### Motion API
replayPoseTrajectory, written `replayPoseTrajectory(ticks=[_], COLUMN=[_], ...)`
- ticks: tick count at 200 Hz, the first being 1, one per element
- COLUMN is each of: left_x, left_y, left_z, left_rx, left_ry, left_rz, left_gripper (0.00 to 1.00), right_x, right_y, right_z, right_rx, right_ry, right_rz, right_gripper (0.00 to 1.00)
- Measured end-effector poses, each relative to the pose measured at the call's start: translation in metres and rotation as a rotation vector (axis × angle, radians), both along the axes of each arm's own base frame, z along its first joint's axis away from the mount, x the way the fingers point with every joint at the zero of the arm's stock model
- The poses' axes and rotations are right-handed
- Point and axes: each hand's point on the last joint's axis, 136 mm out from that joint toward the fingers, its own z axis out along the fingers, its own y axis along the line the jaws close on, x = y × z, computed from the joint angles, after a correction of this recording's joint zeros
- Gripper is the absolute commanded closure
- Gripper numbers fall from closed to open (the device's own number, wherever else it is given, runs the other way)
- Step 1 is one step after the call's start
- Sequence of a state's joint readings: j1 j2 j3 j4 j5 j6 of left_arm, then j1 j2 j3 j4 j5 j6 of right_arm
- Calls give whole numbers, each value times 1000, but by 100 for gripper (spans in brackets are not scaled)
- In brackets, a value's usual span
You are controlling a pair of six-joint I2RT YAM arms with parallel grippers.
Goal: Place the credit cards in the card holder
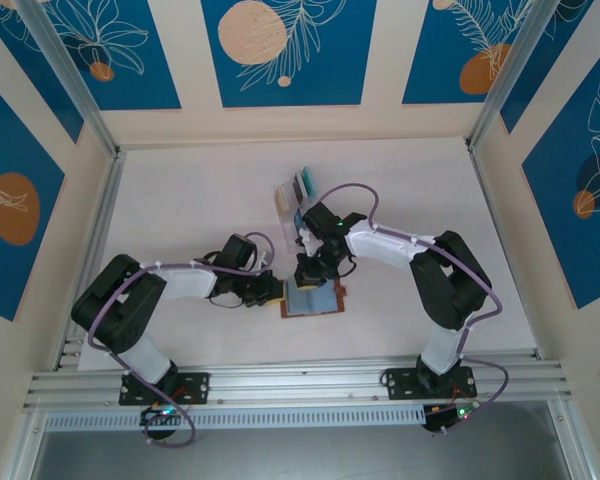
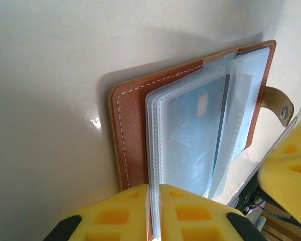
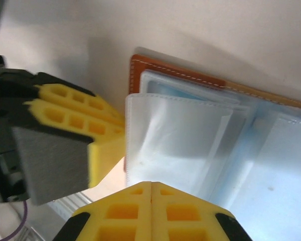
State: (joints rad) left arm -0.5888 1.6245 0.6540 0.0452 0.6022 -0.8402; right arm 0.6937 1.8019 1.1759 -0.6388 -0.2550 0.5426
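My arms [image 1: 180, 283] bend inward; my left hand [image 2: 155, 211] pinches the open card holder [image 2: 130, 130], my right hand [image 3: 151, 211] is squeezed together.

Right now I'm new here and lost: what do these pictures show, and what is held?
Two robot arms are bolted at the table's near edge. One picture looks down from above; the others come from cameras on each wrist. An open brown card holder lies on the table, a blue card in one pocket; a clear rack of cards stands beyond. The left pincer clamps the card holder's edge. The right pincer is shut by its pockets; whether it grips one is unclear.
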Motion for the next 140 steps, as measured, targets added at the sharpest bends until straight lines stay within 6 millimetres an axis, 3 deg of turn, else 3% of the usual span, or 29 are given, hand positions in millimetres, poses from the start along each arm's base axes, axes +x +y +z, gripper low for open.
replayPoseTrajectory(ticks=[42,99,140], left_x=[-1,-1,2], left_y=[1,1,6], left_z=[-6,-6,4], left_rx=[9,11,2], left_ry=[14,13,0], left_rz=[0,-1,15], left_gripper=[88,88,87], right_x=[-7,-2,9], right_y=[4,-1,-13], right_z=[-33,-24,8], right_rx=[-49,-65,-85], right_ry=[54,23,-41], right_rz=[19,4,-20], right_gripper=[94,76,73])
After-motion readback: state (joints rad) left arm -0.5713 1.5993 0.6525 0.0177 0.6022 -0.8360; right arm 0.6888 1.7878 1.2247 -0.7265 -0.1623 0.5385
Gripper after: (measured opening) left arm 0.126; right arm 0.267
